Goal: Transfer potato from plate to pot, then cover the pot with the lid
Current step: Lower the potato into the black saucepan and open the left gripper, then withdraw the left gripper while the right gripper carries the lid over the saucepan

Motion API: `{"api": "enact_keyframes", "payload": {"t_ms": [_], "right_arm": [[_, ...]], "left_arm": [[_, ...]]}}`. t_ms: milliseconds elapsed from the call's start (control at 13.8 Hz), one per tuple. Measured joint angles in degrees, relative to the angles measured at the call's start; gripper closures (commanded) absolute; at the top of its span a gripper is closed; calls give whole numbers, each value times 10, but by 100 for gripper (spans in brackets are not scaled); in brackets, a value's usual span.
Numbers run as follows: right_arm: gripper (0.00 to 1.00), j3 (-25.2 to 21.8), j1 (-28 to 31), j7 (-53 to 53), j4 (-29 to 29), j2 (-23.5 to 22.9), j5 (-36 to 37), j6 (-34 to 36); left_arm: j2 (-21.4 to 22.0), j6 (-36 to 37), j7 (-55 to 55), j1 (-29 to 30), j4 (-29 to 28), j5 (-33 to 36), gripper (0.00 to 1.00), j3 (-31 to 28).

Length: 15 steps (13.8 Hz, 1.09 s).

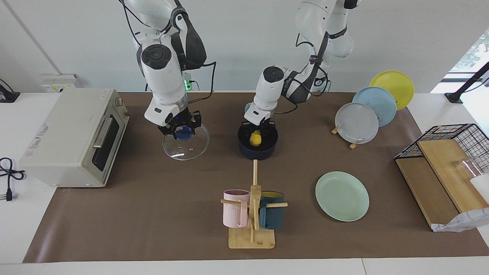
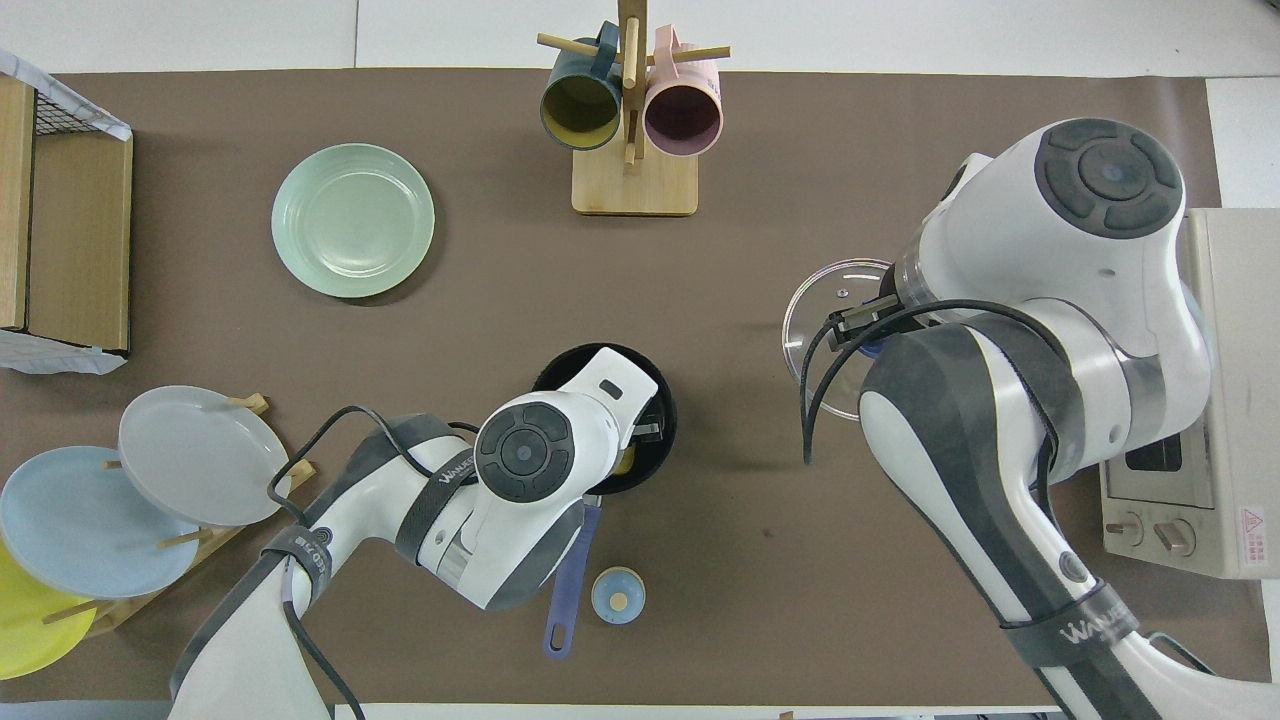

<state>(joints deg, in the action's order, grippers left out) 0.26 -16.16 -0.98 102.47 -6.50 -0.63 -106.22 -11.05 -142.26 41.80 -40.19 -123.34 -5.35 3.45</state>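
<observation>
I am holding the potato (image 1: pixel 255 138) inside the saucepan (image 1: pixel 258 152) with the left gripper (image 1: pixel 258 131) closed on it — smooth, slippery. The right gripper (image 1: pixel 182 131) is clamping the fragile glass lid (image 1: pixel 186 148) by its knob, at the saucepan's nine o'clock in the facing view.

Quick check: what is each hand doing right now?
Left hand: shut on the potato, low inside the pot.
Right hand: shut on the lid, gripping its knob.
</observation>
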Motion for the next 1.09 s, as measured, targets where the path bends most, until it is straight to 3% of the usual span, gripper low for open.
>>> {"api": "enact_keyframes", "payload": {"t_ms": [72, 145, 217, 580, 797, 1087], "right_arm": [[100, 0, 0, 0, 0, 0, -1, 0], [100, 0, 0, 0, 0, 0, -1, 0], [100, 0, 0, 0, 0, 0, -2, 0], [100, 0, 0, 0, 0, 0, -12, -2], [100, 2, -5, -11, -1, 0, -15, -12], [100, 6, -54, -93, -8, -1, -15, -21]], "left_arm": [[0, 0, 0, 0, 0, 3, 100, 0], [0, 0, 1, -1, 0, 10, 80, 0], [0, 0, 1, -1, 0, 22, 1, 1], [1, 26, -29, 14, 22, 46, 0, -9], [16, 162, -64, 61, 110, 39, 0, -10], [59, 356, -195, 183, 244, -4, 0, -14]]}}
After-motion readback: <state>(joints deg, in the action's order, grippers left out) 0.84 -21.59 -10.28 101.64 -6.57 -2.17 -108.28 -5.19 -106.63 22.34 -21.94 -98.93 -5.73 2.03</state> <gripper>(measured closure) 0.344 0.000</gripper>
